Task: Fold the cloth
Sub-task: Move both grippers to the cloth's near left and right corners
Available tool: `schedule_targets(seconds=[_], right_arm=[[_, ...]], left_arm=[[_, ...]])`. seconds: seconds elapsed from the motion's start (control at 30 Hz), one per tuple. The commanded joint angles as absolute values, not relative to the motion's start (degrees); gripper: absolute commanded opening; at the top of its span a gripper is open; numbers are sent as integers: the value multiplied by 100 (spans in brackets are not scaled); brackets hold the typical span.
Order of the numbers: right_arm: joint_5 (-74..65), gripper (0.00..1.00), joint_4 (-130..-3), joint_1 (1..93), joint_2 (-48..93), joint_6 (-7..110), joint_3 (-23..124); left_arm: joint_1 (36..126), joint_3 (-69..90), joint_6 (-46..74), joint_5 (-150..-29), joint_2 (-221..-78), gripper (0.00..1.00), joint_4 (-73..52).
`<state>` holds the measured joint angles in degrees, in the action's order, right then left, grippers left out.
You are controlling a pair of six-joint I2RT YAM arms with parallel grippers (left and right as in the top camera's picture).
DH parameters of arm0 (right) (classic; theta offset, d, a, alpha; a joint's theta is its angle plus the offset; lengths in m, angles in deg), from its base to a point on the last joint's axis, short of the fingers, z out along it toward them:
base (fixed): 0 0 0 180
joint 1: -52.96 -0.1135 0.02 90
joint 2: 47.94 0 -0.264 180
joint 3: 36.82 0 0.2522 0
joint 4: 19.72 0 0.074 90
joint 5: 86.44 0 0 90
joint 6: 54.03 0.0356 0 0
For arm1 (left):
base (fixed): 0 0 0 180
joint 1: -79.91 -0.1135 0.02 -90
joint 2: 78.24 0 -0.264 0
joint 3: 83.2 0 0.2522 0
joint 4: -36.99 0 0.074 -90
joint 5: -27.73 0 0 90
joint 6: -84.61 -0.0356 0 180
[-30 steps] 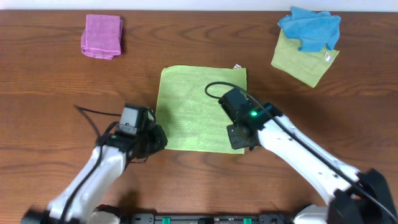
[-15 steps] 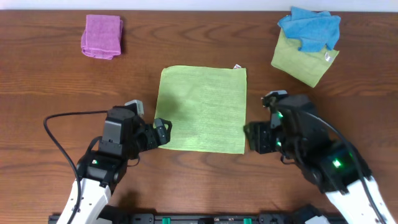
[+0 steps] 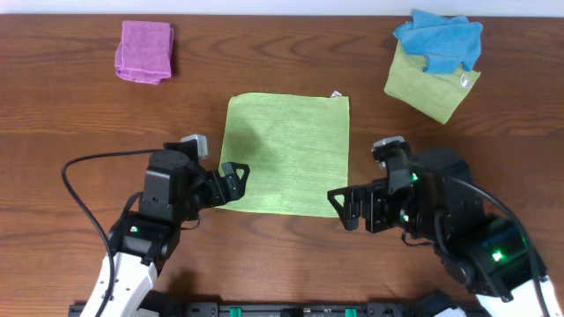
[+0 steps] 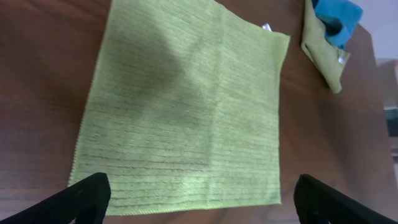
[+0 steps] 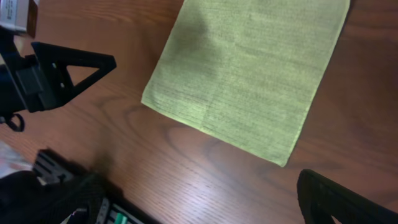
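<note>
The lime-green cloth [image 3: 286,154] lies flat and square between the left pincer [image 3: 227,183] and right pincer [image 3: 345,208], both wide open, empty.

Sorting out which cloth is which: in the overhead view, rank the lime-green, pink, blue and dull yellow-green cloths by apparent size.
1. lime-green cloth, clearly largest.
2. dull yellow-green cloth and blue cloth: alike; blue covers part of it, so unranked.
3. pink cloth, smallest.

Table [image 3: 70,123]: dark brown wood-grain top, evenly lit, faint sheen. Pale strip [image 3: 264,6] beyond the table's far edge. Black rail [image 3: 264,310] along its near edge.
</note>
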<state>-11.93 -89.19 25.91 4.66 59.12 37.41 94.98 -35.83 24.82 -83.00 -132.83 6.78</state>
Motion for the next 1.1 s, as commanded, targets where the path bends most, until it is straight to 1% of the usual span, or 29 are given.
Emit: schedule_targets(seconds=[0.0, 0.07, 0.13, 0.2, 0.23, 0.3, 0.33, 0.4, 0.43, 0.47, 0.5, 0.53, 0.6, 0.73, 0.87, 1.07], right_arm=[[-1341, 99, -8936, 2630, 440, 6164, 3748], [-1243, 99, -9034, 2633, 440, 6162, 3748], [-1014, 99, -9397, 2635, 420, 6177, 3748], [-526, 98, -9917, 2694, 280, 6465, 3748], [-384, 99, -10053, 2735, 180, 6524, 3745], [-332, 99, -10090, 2888, -157, 6505, 3669], [-330, 99, -10016, 2956, -319, 6507, 3560], [-432, 99, -9784, 3076, -570, 6509, 3162], [-655, 97, -9576, 3148, -642, 6509, 2843], [-1016, 93, -9273, 3249, -666, 6531, 2436], [-1315, 82, -8958, 3352, -653, 6596, 2073], [-1593, 79, -8628, 3461, -625, 6638, 1737], [-1908, 79, -8164, 3649, -531, 6640, 1258], [-2089, 82, -7633, 4009, -284, 6640, 712], [-2806, 81, -6713, 4423, 217, 6636, 139], [-3044, 79, -5806, 4479, 1331, 6586, -97]], left_arm=[[9491, -3456, 2570, -8053, -13253, 99, 645], [9443, -3456, 2568, -8069, -13253, 97, 457], [9218, -3454, 2450, -8442, -13246, 96, 247], [8584, -3454, 2176, -9192, -13205, 96, -59], [8274, -3454, 2096, -9415, -13205, 96, -181], [7362, -3456, 1650, -10173, -13235, 95, -397], [7209, -3456, 1508, -10320, -13257, 95, -421], [7336, -3456, 1499, -10324, -13386, 95, -275], [7507, -3456, 1582, -10326, -13495, 96, -223], [7664, -3456, 1693, -10331, -13674, 96, -190], [7675, -3456, 1691, -10414, -13845, 96, -177], [7638, -3456, 1691, -10527, -14000, 97, -157], [7568, -3456, 1691, -10836, -14291, 99, -87], [7531, -3456, 1689, -10840, -14728, 99, -74], [7533, -3456, 1689, -10838, -15130, 99, -81], [7531, -3456, 1691, -10486, -15263, 97, -271]])
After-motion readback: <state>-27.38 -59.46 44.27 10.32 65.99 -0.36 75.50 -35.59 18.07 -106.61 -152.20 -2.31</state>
